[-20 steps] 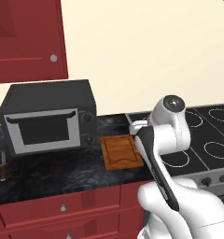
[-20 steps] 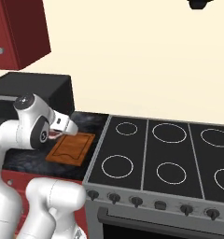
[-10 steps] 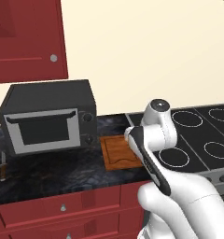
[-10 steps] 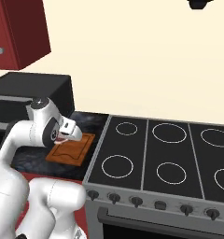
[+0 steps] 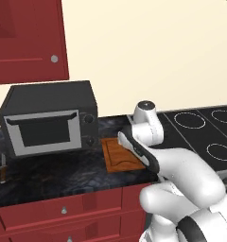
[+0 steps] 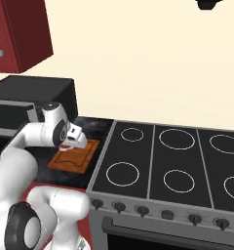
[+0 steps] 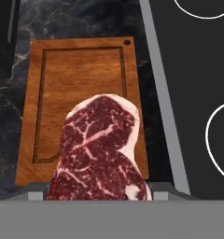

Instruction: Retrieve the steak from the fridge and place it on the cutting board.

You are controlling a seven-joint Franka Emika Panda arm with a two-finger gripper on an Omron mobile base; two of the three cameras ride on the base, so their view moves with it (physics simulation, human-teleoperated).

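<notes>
The steak (image 7: 100,149), dark red with pale marbling, hangs in my gripper (image 6: 69,144), which is shut on it; the fingertips show on either side of the meat in the hand view. A sliver of the steak (image 6: 65,146) peeks out under the hand in the right base view. Just below lies the brown wooden cutting board (image 7: 81,74) with its grooved rim, and the steak hovers over its near right part. The cutting board (image 5: 116,157) lies on the dark counter between the toaster oven and the stove, partly behind my forearm. The fridge is out of view.
A black toaster oven (image 5: 47,120) stands on the counter left of the board. The black stove top (image 6: 177,156) with white burner rings borders the board on the right. A knife (image 5: 3,168) lies at the counter's far left. Red cabinets (image 5: 25,38) hang above.
The arm has reached forward and down, bringing the hand with the steak low over the cutting board.
</notes>
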